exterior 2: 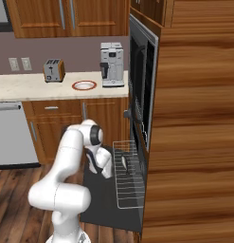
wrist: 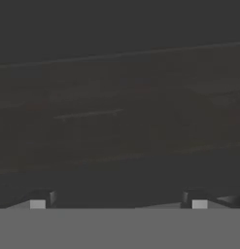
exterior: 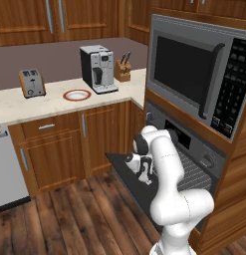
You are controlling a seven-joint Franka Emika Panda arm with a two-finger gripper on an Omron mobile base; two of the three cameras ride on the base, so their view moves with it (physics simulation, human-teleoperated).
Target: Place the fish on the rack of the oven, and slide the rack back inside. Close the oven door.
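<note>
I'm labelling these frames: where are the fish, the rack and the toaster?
fish (exterior 2: 124,163), right base view, mid-body.
rack (exterior 2: 128,195), right base view, bare wire bars near its front.
toaster (exterior: 32,82), left base view, front face.

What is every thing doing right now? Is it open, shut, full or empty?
oven door: open, folded down flat.
rack: pulled out over the door.
fish: lying on the rack.
gripper: open, holding nothing, low over the door.
microwave: door shut.
plate: empty, on the counter.
toaster: nothing in its slots.
cabinet doors: shut.
</note>
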